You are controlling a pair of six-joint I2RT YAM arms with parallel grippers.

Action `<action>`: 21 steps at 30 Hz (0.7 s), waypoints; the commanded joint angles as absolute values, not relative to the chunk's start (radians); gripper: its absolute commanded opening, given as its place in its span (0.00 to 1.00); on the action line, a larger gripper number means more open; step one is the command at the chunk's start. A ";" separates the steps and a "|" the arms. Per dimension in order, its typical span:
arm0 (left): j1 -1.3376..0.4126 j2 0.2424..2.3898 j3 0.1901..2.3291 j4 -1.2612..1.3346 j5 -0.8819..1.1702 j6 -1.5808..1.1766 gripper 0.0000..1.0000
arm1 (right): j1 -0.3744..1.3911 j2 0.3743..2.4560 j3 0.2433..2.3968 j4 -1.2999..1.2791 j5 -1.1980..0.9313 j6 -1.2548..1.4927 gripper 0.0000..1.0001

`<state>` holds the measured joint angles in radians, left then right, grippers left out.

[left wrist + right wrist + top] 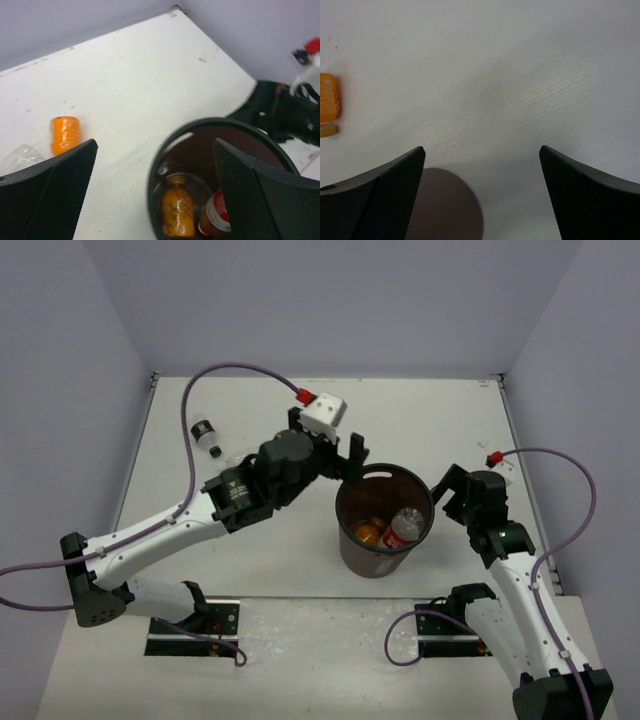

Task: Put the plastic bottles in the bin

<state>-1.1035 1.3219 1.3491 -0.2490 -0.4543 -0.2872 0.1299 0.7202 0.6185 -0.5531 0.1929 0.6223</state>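
Observation:
The dark brown bin stands near the table's front edge, right of the middle. An orange bottle and a clear red-label bottle lie inside it, also seen in the left wrist view as the orange one and the red-label one. My left gripper is open and empty over the bin's far-left rim. My right gripper is open and empty, just right of the bin. A black-label bottle lies far left. An orange bottle and a clear bottle lie on the table.
The right arm is close to the bin's right side. Grey walls enclose the table on three sides. In the right wrist view the bin's wall sits low between the fingers and an orange bottle lies at the left edge.

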 commanded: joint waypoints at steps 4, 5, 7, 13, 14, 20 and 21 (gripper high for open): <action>-0.799 1.256 1.297 -0.198 -0.355 -0.288 1.00 | 0.127 0.773 0.739 -0.566 0.230 0.672 0.99; -0.772 1.268 1.288 -0.188 -0.316 -0.278 1.00 | 0.127 0.775 0.749 -0.570 0.236 0.678 0.99; -0.697 1.328 1.279 -0.170 -0.228 -0.254 1.00 | 0.127 0.773 0.777 -0.574 0.255 0.680 0.99; -0.589 1.543 1.358 -0.179 -0.003 -0.175 1.00 | 0.126 0.801 0.914 -0.617 0.328 0.644 0.99; -0.589 1.573 1.368 -0.176 0.003 -0.168 1.00 | 0.125 0.816 0.947 -0.622 0.329 0.641 0.99; -0.588 1.807 1.436 -0.191 0.006 -0.165 1.00 | 0.123 0.893 1.097 -0.638 0.292 0.610 0.99; -0.586 1.831 1.461 -0.196 -0.014 -0.170 1.00 | 0.123 0.898 1.106 -0.638 0.294 0.606 0.99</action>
<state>-0.5879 1.7623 1.3756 -0.2031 -0.0328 -0.1968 0.1276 0.8727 1.0292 -0.6291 0.2784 0.6331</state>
